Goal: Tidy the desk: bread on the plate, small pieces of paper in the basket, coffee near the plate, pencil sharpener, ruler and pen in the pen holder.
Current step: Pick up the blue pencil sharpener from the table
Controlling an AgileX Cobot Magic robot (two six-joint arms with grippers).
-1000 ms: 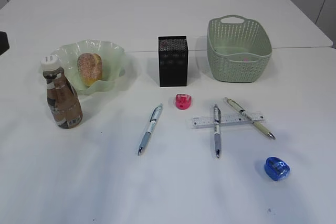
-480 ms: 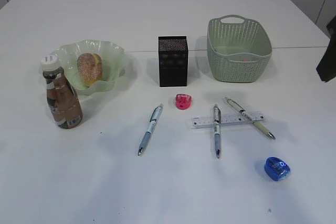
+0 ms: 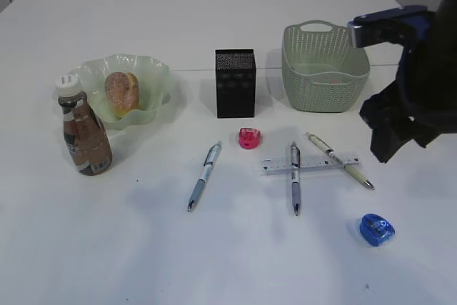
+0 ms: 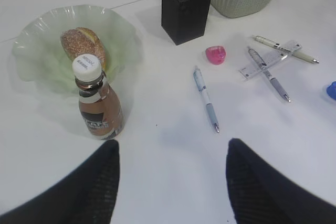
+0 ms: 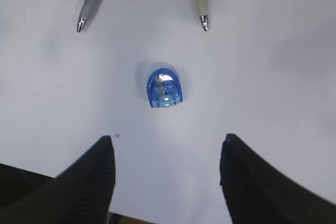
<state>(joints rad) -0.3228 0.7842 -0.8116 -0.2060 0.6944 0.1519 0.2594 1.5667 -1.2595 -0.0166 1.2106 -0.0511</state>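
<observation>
The bread (image 3: 122,93) lies in the plate (image 3: 153,76), and the coffee (image 3: 85,133) stands just in front of it. The pen holder (image 3: 235,83) and the basket (image 3: 325,69) stand at the back, with a pink scrap inside the basket. A pink pencil sharpener (image 3: 249,138), the ruler (image 3: 314,163) and three pens (image 3: 204,176) lie mid-desk. My right gripper (image 5: 167,148) hangs open above the desk, just short of a blue pencil sharpener (image 5: 165,88). My left gripper (image 4: 173,148) is open and empty near the coffee (image 4: 97,100).
Two pens (image 3: 295,176) (image 3: 338,160) lie across the ruler. My right arm (image 3: 410,83) looms over the desk's right side, beside the basket. A seam in the desk (image 3: 186,69) runs behind the pen holder.
My right arm has come in from the right edge and moved left over the desk. None of the objects has shifted.
</observation>
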